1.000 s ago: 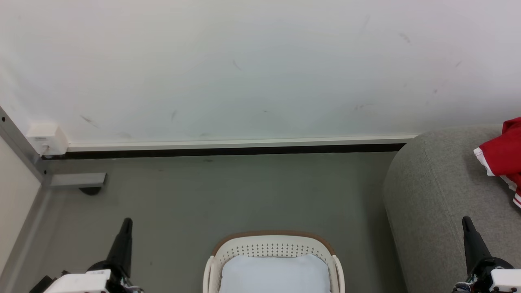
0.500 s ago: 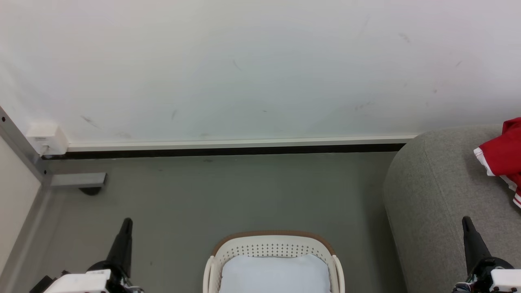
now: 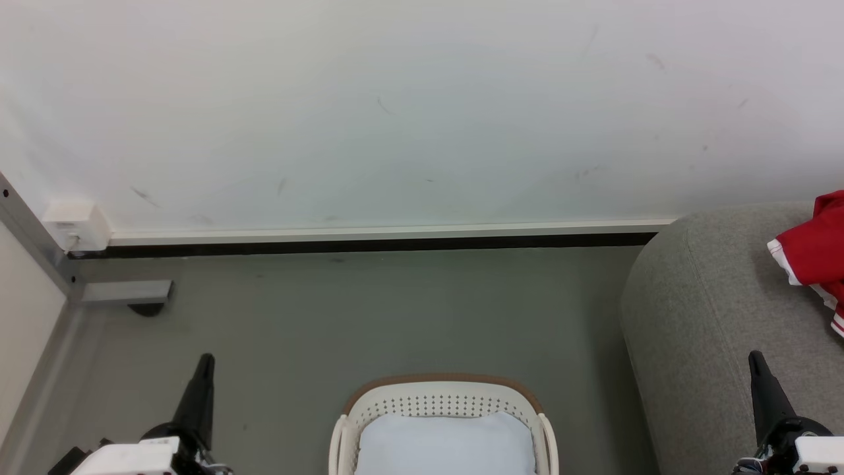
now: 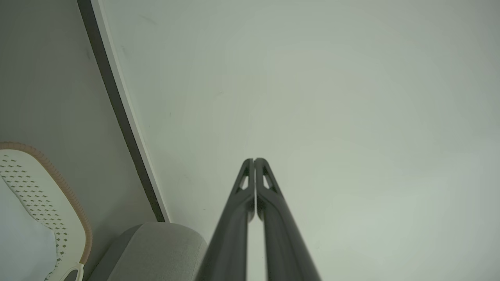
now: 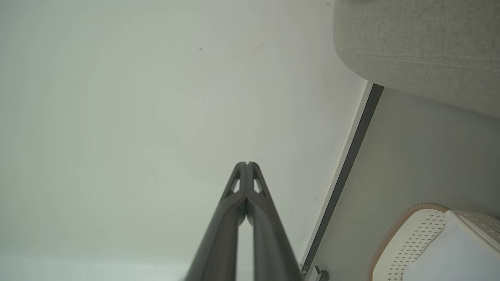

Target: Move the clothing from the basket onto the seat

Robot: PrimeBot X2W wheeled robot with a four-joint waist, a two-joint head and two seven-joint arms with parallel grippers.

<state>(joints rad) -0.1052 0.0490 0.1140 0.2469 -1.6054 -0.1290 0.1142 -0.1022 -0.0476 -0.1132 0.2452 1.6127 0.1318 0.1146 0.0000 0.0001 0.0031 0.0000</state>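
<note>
Basket point(image 3: 443, 396) of cream-white plastic, with small holes and a brown rim band, stands on the grey floor point(image 3: 362, 316) at the bottom middle of the head view, and a plain pale pad point(image 3: 445, 445) lies inside it. To the right of the basket, near it but not touching, stands the seat point(image 3: 699, 316), grey woven fabric with a rounded edge. The clothing point(image 3: 814, 254), bright red with white hems and thin stripes, lies crumpled on the seat, well to the right of the basket and farther from the robot; the picture edge cuts part of it off. The left gripper point(image 3: 206, 360) hangs over the floor to the left of the basket, apart from it, and its two dark fingers point(image 4: 269, 218) are pressed together with nothing between them. The right gripper point(image 3: 755, 357) is well to the right of the basket, in front of the seat fabric; its fingers point(image 5: 261, 218) are also pressed together and hold nothing. Beyond the basket a dark baseboard point(image 3: 369, 245) runs along the foot of a white wall point(image 3: 395, 112). Far to the left of the basket, a small white box point(image 3: 76, 224) sits on the wall by a grey metal frame point(image 3: 125, 290).
</note>
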